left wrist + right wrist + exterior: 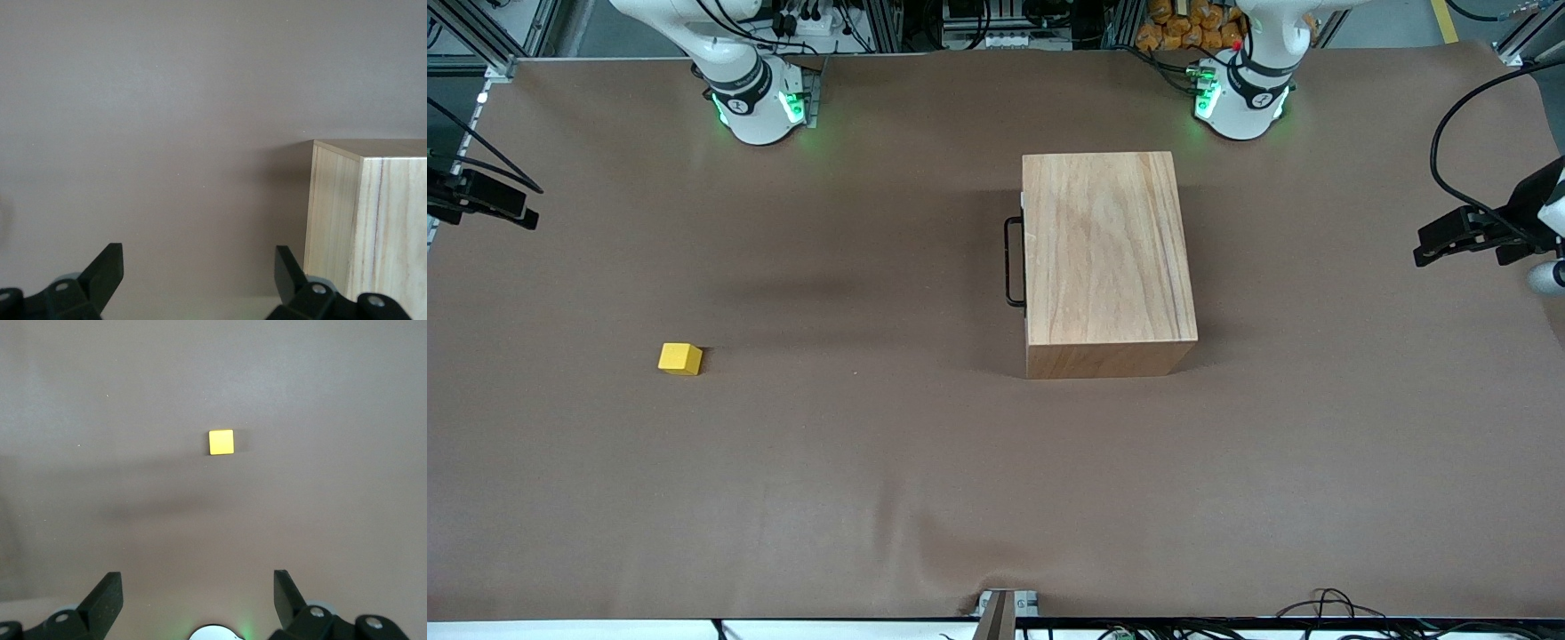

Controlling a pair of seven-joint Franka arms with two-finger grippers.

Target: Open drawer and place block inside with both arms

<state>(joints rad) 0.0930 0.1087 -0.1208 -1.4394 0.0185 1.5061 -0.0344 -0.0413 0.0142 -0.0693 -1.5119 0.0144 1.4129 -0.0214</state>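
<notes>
The drawer (1024,253) is shut in the light-wood box (1107,258); only a sliver of its white front and the black handle (1008,262) show, facing the right arm's end of the table. The yellow block (680,358) lies on the mat toward the right arm's end, nearer the front camera than the handle. My left gripper (199,267) is open and empty, high over the mat beside a corner of the box (373,220). My right gripper (198,587) is open and empty, high over the mat in front of its own base, with the block (221,442) on the mat ahead of it. Both grippers show at the side edges of the front view.
The brown mat (871,462) covers the whole table. The right arm's base (756,102) and the left arm's base (1243,98) glow green at the table's edge farthest from the front camera. The black parts with cables at both sides of the front view are my grippers.
</notes>
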